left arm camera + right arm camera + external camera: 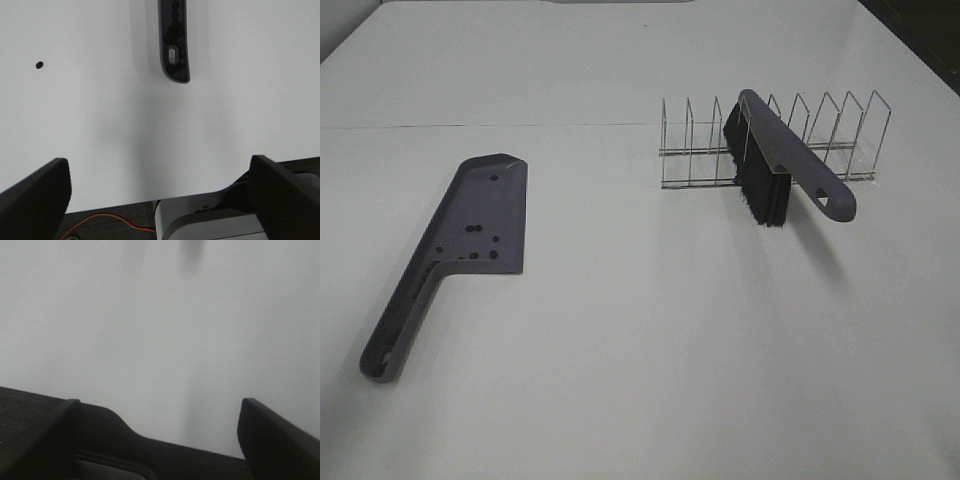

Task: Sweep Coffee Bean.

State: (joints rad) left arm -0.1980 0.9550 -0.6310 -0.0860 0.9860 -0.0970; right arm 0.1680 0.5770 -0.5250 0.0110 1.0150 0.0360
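On the left of the white, matte bench (pixel 640 350) lies a grey plastic dustpan (pixel 470 225), flat and smooth, with a wide angular tray tapering into a long handle that ends in a rounded tip with an oval hanging hole. The coffee beans (pixel 480 240), small dark ovals, are scattered across the tray and along the channel of the handle. In the left wrist view the handle end (pixel 175 45) shows beans (pixel 175 30) packed in a row around the oval slot, and one stray bean (pixel 39 64) sits alone on the bare bench, well apart from the handle. The left gripper (pixel 160 200) hangs above the bench with its dark, wedge-shaped jaws wide apart, holding nothing.

To the right stands a thin wire rack (pixel 770 145) of upright silver loops on a low frame. A brush (pixel 785 165) rests tilted in it: a smooth grey plastic back with a triangular hole in the handle end, and a dense block of straight black bristles (pixel 760 190) pointing down to the bench.

The right gripper (pixel 160 440) hovers over plain white surface, its dark jaws spread apart and empty; that view is blurred.
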